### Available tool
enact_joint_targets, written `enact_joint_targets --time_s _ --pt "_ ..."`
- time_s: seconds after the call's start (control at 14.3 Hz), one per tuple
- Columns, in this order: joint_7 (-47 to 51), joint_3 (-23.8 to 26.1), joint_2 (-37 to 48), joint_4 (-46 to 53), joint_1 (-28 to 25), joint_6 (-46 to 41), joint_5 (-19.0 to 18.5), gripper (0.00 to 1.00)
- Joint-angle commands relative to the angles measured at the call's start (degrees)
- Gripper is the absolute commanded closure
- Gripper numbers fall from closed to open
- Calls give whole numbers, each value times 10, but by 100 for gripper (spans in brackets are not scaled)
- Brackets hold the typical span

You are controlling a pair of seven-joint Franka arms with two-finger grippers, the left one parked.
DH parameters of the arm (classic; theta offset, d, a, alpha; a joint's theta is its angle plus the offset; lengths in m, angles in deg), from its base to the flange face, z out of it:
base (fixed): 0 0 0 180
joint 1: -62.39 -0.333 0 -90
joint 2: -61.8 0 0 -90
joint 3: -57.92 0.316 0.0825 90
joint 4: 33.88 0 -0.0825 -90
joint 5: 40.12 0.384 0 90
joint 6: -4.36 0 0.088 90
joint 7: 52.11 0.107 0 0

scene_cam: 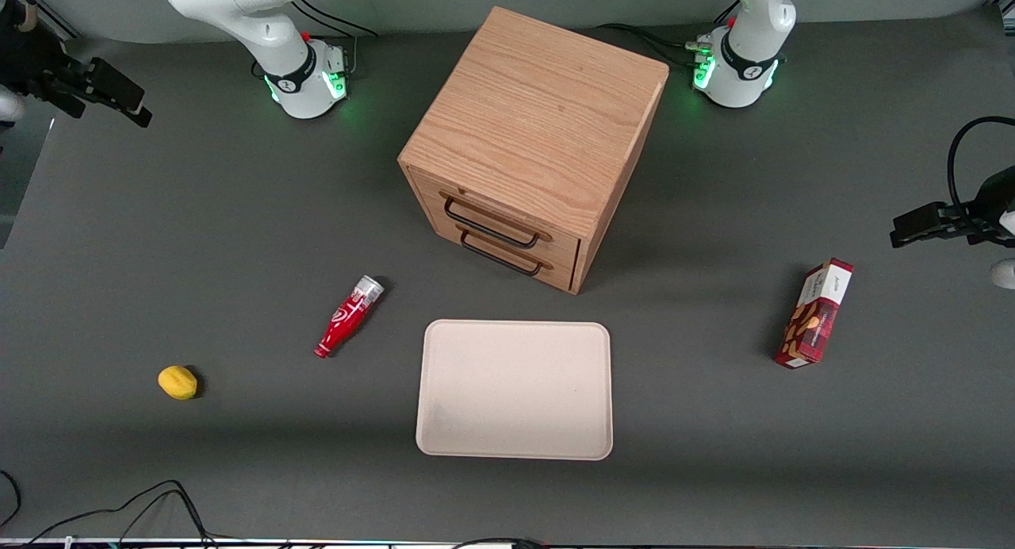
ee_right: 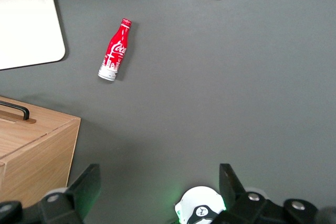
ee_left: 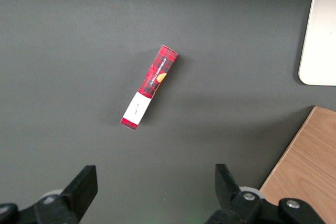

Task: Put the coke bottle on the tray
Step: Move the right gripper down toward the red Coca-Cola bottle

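Two dark fingers (ee_right: 84, 190) of my gripper (ee_right: 157, 192) stand wide apart with nothing between them, hanging high above the bare grey table (ee_right: 236, 77) at the working arm's end, well apart from everything on it. In the front view my gripper (scene_cam: 119, 97) shows up by the table's edge, far from the bottle.

Below me the coke bottle (ee_right: 115, 50) lies on its side on the table, red cap pointing toward the front camera and silvery base toward the wooden drawer cabinet (ee_right: 31, 150). It is near the tray (ee_right: 26, 24) but apart from it, not touching the rim. From the front, the coke bottle (scene_cam: 348, 316) lies beside the tray (scene_cam: 515, 389), which sits flat in front of the cabinet (scene_cam: 531, 136). Nothing rests on the tray.

A yellow lemon (scene_cam: 178, 382) lies farther toward my end, nearer the front camera than the bottle. A red snack box (scene_cam: 814, 314) stands toward the parked arm's end.
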Motion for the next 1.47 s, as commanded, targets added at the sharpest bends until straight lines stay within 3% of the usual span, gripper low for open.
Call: enact_joint_targets --time_s 0.0,0.42,0.63,0.98,1.19,1.4 --pt "1 -2 -9 -1 -2 11 10 0" --pt "6 6 -47 24 -9 5 15 0" --pt "115 44 -151 81 -9 34 57 0" --pt "232 87 -320 40 -9 192 68 0" --pt "293 89 -400 -24 -10 349 66 0" --pt "331 89 -453 -26 -10 424 61 0"
